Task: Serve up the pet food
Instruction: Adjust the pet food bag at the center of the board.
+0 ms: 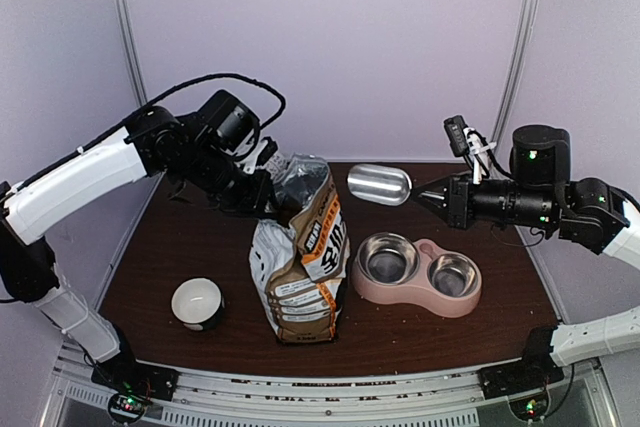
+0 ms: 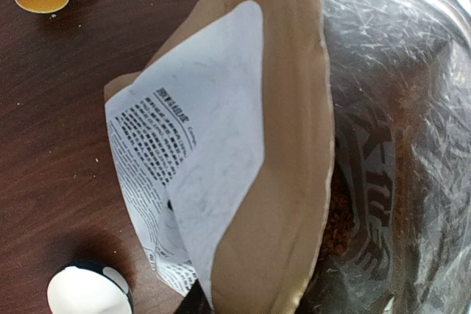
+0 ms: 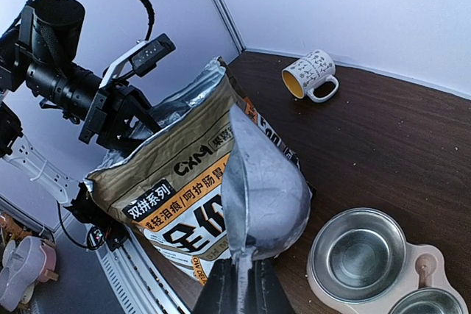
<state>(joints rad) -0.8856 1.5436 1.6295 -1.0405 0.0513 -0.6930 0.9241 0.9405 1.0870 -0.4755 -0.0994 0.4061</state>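
Observation:
The pet food [image 2: 340,215] shows as brown kibble deep inside the open tan, orange and black bag [image 1: 300,262], which stands upright mid-table. My left gripper [image 1: 266,187] is at the bag's upper left rim, closing on the bag wall; one dark finger [image 2: 182,305] shows under the rim. My right gripper [image 3: 246,284] is shut on the handle of an empty metal scoop [image 3: 268,189], held in the air just right of the bag's mouth [image 1: 380,184]. The pink double bowl [image 1: 432,247] sits right of the bag, both steel cups empty.
A white cup [image 1: 197,304] stands near the front left of the table. A patterned mug [image 3: 313,75] with a yellow inside lies on its side at the back. The table's edge and a metal rail [image 1: 330,387] run along the front.

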